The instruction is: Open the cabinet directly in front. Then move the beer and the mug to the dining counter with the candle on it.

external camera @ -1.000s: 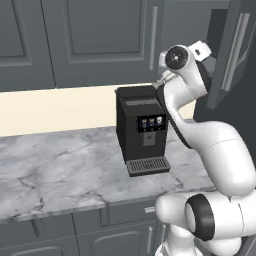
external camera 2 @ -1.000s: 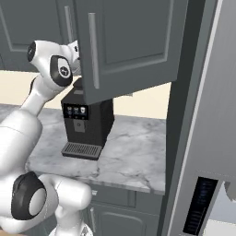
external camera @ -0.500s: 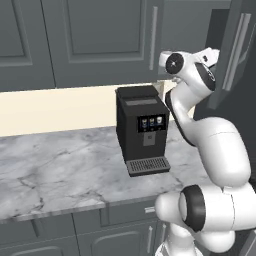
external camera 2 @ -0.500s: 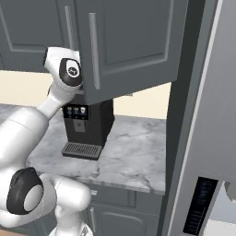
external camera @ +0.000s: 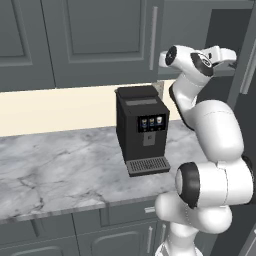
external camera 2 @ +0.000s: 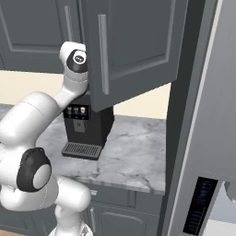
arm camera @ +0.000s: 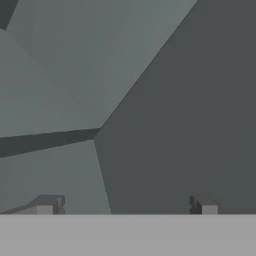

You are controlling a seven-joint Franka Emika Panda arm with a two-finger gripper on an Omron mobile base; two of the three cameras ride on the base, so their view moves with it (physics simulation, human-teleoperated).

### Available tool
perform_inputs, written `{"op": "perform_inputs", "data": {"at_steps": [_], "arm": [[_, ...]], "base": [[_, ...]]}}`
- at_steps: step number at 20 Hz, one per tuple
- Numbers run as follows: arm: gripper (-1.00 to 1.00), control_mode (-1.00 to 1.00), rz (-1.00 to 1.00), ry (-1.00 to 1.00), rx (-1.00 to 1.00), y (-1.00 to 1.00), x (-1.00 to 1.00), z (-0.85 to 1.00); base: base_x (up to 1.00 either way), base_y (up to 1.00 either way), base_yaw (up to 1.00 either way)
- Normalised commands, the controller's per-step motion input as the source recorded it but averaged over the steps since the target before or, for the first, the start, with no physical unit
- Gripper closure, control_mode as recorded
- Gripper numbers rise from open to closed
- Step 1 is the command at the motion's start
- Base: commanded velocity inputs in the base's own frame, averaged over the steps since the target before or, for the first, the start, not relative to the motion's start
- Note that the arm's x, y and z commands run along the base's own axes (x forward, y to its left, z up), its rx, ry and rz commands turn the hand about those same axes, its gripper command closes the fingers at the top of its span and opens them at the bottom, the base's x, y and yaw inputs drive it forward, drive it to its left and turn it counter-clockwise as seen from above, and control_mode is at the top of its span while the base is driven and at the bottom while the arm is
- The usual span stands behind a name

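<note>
Against the black coffee machine [external camera: 141, 129], the arm's upper part now stands in a different pose. A second ago the wrist sat just above the machine's top right corner in the left base view; now the hand [external camera: 220, 54] reaches farther right of the machine, up beside the swung-out door [external camera 2: 133, 44] of the cabinet [external camera: 100, 40]. In the right base view the wrist joint [external camera 2: 76, 62] sits higher above the machine and closer to that door's edge.

Cabinet [external camera 2: 133, 41] door hides arm's hand; cabinet interior unreadable, plain grey.
</note>
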Motion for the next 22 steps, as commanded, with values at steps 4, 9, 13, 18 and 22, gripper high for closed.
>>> {"op": "perform_inputs", "data": {"at_steps": [4, 9, 13, 18, 22], "arm": [[-1.00, -1.00, -0.15, -0.05, 0.12, -0.87, -0.22, 0.00], [-1.00, -1.00, -0.11, -0.15, 0.22, -1.00, -0.20, 0.00], [-1.00, -1.00, 0.01, -0.08, 0.08, -0.45, 0.04, 0.00], [-1.00, -1.00, 0.17, -0.25, 0.04, 0.62, -0.81, -0.09], [-1.00, -1.00, 0.31, -0.23, 0.10, 1.00, -0.97, -0.29]], "base": [[0.00, 0.00, 0.00], [0.00, 0.00, 0.00], [0.00, 0.00, 0.00], [0.00, 0.00, 0.00], [0.00, 0.00, 0.00]]}}
